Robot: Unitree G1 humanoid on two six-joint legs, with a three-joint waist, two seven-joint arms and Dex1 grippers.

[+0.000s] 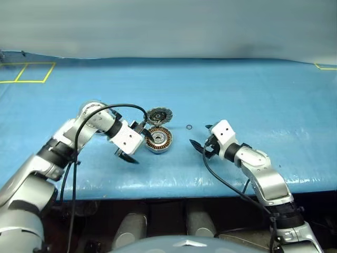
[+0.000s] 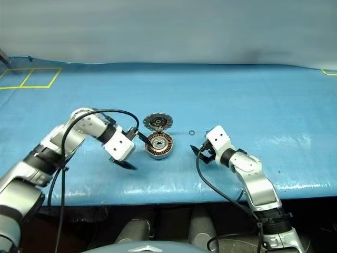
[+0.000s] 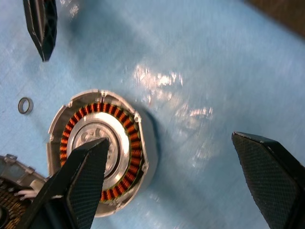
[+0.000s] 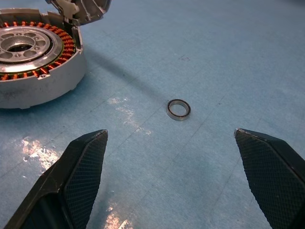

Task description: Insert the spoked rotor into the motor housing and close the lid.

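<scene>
Lying just beside the left gripper (image 1: 138, 146) — fingers spread, empty — the motor housing (image 1: 159, 139), lid (image 1: 157, 114) up.

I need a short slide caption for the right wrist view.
Open right gripper above a small ring, motor housing nearby.

Motor housing (image 4: 33, 71): silver-grey casing, ring of copper-orange windings, pale silver centre with dark holes.
Lid (image 1: 159, 114): grey, face ringed with alternating dark and light segments.
Small ring (image 4: 178, 109): dark with silvery edge.
Counter (image 1: 253, 89): blue cover, yellow line markings at far corners.
Fingers (image 4: 83, 176): black, fine cross-hatched texture.
</scene>
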